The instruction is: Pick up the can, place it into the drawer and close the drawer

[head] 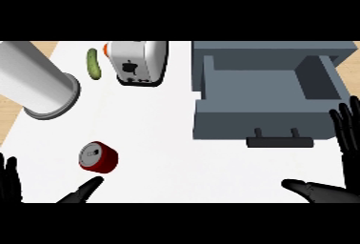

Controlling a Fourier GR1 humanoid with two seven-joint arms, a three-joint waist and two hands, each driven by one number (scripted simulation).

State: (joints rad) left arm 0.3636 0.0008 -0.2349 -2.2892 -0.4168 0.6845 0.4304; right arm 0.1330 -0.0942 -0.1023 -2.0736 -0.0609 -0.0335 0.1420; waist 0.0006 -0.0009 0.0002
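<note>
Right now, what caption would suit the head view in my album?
Open left hand near a red can; open right hand beside the open grey drawer.

One white counter (175, 162) shows, and on it are one red can (97, 157), one grey drawer (262, 97) with one dark handle (279, 141) on two short posts (258, 132), one silver toaster (140, 62) and one large grey cylinder (38, 81). There is also one long green vegetable (94, 63) and one small orange thing (106, 48), too hidden to identify. Two black hands appear: one left hand (8, 183) and one right hand (348, 143).
</note>
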